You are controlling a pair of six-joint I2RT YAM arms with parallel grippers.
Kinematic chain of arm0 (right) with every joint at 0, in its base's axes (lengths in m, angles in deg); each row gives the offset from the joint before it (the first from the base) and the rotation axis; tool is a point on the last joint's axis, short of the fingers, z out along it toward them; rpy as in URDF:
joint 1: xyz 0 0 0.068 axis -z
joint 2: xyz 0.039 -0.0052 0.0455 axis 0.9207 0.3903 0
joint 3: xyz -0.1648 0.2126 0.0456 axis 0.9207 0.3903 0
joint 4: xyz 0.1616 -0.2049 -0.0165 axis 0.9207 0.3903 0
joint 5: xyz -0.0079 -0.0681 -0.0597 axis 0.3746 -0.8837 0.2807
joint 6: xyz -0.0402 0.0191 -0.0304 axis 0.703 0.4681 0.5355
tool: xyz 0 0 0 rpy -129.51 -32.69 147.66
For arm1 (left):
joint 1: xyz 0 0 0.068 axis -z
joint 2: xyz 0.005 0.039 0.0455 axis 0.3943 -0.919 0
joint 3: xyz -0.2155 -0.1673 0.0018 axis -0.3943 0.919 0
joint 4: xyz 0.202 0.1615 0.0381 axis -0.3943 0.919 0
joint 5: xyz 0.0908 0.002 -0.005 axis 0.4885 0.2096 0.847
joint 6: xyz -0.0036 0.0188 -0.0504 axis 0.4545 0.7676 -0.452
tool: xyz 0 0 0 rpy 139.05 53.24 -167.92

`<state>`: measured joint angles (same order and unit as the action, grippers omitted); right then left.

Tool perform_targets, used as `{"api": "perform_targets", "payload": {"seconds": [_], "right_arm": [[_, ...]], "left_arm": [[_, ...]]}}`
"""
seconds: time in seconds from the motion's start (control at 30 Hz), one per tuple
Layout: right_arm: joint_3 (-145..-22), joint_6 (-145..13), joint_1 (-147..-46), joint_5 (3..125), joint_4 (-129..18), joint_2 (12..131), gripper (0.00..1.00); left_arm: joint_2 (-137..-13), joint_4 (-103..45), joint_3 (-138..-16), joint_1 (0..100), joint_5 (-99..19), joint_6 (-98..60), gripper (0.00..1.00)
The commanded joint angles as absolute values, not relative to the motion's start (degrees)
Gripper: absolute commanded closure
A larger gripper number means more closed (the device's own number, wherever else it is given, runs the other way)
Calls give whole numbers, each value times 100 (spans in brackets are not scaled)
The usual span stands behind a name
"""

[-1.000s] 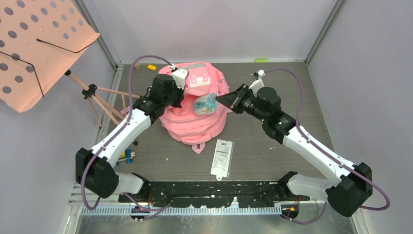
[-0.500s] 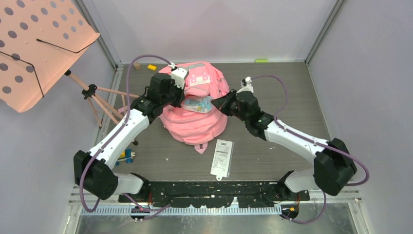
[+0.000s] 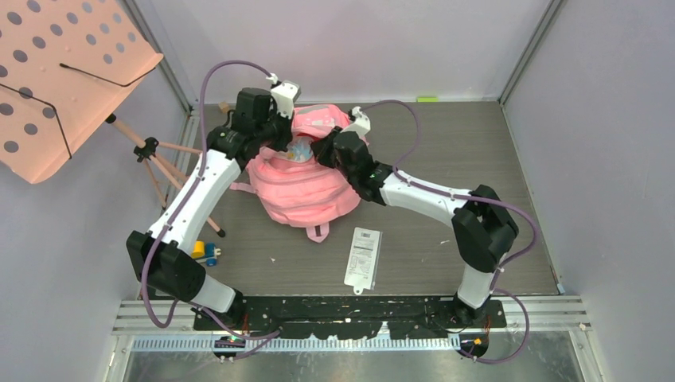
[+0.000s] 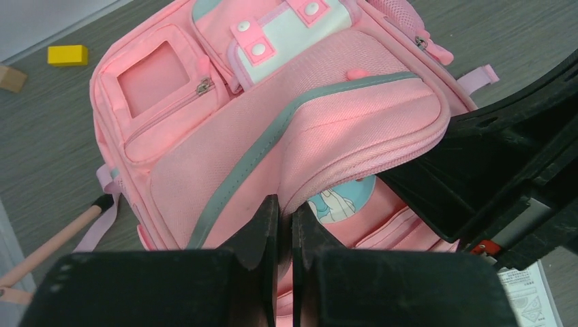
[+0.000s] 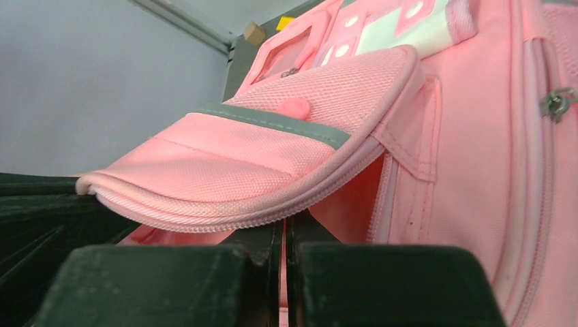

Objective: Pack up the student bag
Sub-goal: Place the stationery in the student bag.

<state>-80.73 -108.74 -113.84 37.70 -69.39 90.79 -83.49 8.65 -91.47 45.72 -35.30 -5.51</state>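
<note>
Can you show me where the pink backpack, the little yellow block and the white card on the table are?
pink backpack (image 3: 306,191): top camera, on its lower fabric body.
yellow block (image 4: 67,54): left wrist camera, middle of its top face.
white card (image 3: 363,256): top camera, middle of the card.

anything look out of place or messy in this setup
Yes, loose items lie outside the student bag: a flat white packet on its near side, a blue and yellow toy off to the left, and a yellow block beyond it. Nothing looks spilled or damaged.
</note>
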Motion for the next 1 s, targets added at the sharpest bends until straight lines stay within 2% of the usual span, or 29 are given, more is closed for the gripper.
{"api": "perform_targets", "payload": {"seconds": [0.0, 0.13, 0.17, 0.3, 0.33, 0.53, 0.67, 0.97], "right_arm": [[-8773, -10248, -11484, 3015, -7092, 9625, 97], [-9167, -9858, -11484, 2723, -6918, 9953, 92], [-9221, -9747, -11458, 2638, -6883, 10022, 88], [-9367, -9473, -11484, 2379, -6853, 10045, 71], [-9348, -9439, -11484, 2359, -6884, 10023, 64], [-9194, -8969, -11487, 2429, -6905, 9684, 35], [-8983, -8777, -11484, 2899, -6812, 9283, 26], [-8484, -8570, -11474, 3562, -5749, 7918, 20]], "left_arm": [[-8100, 191, -9956, 4506, -4060, -657, 100], [-8052, 182, -9983, 4396, -4212, -745, 100], [-8042, 192, -9993, 4376, -4253, -746, 100], [-8034, 283, -9982, 4303, -4296, -928, 100], [-8030, 299, -9956, 4281, -4292, -950, 100], [-8001, 341, -9847, 4230, -4119, -1037, 100], [-8073, 388, -9852, 4197, -3932, -1137, 100], [-7998, -105, -9158, 4076, -3745, -1604, 100]]}}
